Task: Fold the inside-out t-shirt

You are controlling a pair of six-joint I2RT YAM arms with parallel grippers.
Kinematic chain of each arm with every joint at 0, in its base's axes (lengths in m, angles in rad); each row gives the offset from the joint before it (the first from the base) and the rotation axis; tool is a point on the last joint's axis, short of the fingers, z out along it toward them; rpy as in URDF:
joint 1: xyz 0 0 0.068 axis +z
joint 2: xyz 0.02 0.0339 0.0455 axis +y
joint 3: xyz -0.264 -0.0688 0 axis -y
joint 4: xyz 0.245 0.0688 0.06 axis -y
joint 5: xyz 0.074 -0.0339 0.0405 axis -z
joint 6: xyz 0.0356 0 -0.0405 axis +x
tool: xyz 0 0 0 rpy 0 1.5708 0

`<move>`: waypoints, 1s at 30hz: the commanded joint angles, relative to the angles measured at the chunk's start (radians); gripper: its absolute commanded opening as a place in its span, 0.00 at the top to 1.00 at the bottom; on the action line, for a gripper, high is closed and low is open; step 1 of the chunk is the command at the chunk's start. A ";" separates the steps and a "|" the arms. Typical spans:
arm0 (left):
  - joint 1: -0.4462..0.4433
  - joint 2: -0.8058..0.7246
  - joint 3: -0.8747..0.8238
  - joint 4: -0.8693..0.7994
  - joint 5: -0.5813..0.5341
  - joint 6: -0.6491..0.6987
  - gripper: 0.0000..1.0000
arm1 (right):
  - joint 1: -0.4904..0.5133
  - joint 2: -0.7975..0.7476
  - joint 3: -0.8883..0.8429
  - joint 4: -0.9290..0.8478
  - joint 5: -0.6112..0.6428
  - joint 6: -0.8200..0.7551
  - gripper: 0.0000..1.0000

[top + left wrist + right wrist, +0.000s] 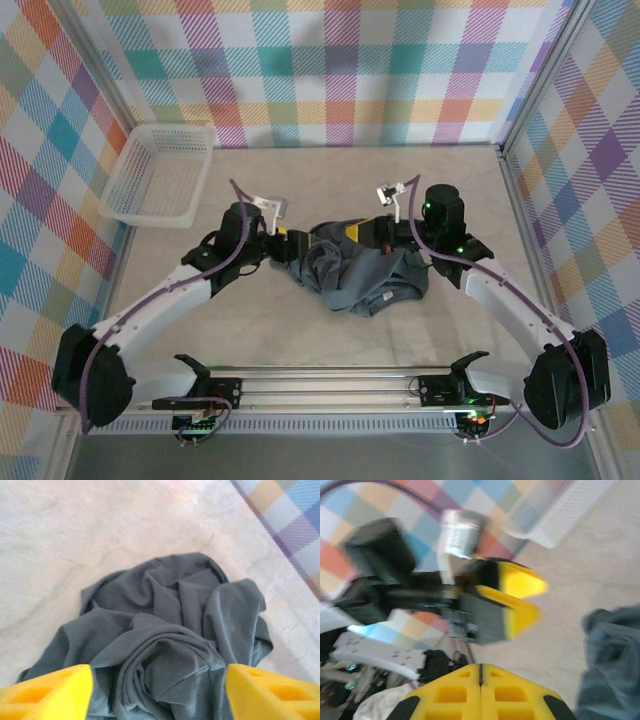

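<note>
Yellow L pincer [159,680] above t-shirt [175,625]

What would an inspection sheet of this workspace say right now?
Surface: pale marbled tabletop, no stains seen.
Job's things: slate blue-grey soft cloth t-shirt, crumpled in a heap mid-table, not folded.
Clutter: white plastic mesh basket, empty, far left corner, apart from the shirt.
Grippers: left gripper open, yellow fingers well above the cloth; right gripper shut, nothing between its fingers.
Cables: purple cables looped along both arms.
Surroundings: multicoloured checked walls on three sides.
</note>
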 commanded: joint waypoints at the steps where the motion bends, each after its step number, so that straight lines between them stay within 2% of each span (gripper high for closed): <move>1: -0.043 -0.001 -0.013 -0.115 -0.090 -0.031 0.40 | 0.024 0.026 0.083 -0.338 0.265 -0.161 0.90; 4: -0.103 0.022 -0.011 -0.160 -0.087 -0.052 0.41 | 0.183 0.070 0.143 -0.526 0.550 -0.217 0.65; 7: -0.105 0.016 -0.044 -0.084 -0.089 -0.134 0.40 | 0.320 0.104 0.121 -0.539 0.783 -0.036 0.55; 9: -0.103 0.000 -0.061 -0.060 -0.129 -0.175 0.39 | 0.403 0.135 0.109 -0.531 0.915 0.046 0.45; 11: -0.099 -0.013 -0.061 -0.068 -0.173 -0.218 0.39 | 0.472 0.209 0.126 -0.519 0.993 0.059 0.30; 12: -0.096 -0.019 -0.065 -0.071 -0.187 -0.231 0.39 | 0.489 0.248 0.146 -0.520 0.991 0.061 0.28; 14: -0.087 -0.036 -0.069 -0.071 -0.196 -0.245 0.39 | 0.510 0.331 0.173 -0.504 0.984 0.056 0.28; 15: -0.085 -0.041 -0.071 -0.072 -0.194 -0.244 0.38 | 0.511 0.353 0.175 -0.496 0.995 0.055 0.33; 16: -0.081 -0.045 -0.070 -0.079 -0.190 -0.241 0.38 | 0.506 0.367 0.177 -0.494 1.012 0.049 0.43; 18: -0.079 -0.050 -0.073 -0.099 -0.178 -0.230 0.38 | 0.487 0.352 0.176 -0.487 1.017 0.014 0.75; 19: -0.077 -0.057 -0.079 -0.104 -0.171 -0.225 0.37 | 0.470 0.325 0.169 -0.479 0.993 -0.006 0.94; 20: -0.076 -0.062 -0.089 -0.103 -0.161 -0.221 0.36 | 0.441 0.288 0.150 -0.460 0.939 -0.029 1.00; 21: -0.076 -0.065 -0.098 -0.101 -0.151 -0.215 0.35 | 0.408 0.253 0.127 -0.437 0.873 -0.045 1.00; 22: -0.076 -0.062 -0.105 -0.088 -0.118 -0.194 0.34 | 0.363 0.207 0.093 -0.394 0.756 -0.069 1.00; 25: -0.084 -0.047 -0.117 0.016 0.063 -0.112 0.31 | 0.230 0.102 -0.002 -0.244 0.309 -0.137 1.00; 26: -0.096 -0.040 -0.114 0.047 0.104 -0.082 0.31 | 0.211 0.086 -0.001 -0.253 0.221 -0.170 1.00; 30: -0.141 -0.013 -0.088 0.117 0.112 0.018 0.30 | 0.195 0.088 0.063 -0.384 0.096 -0.253 1.00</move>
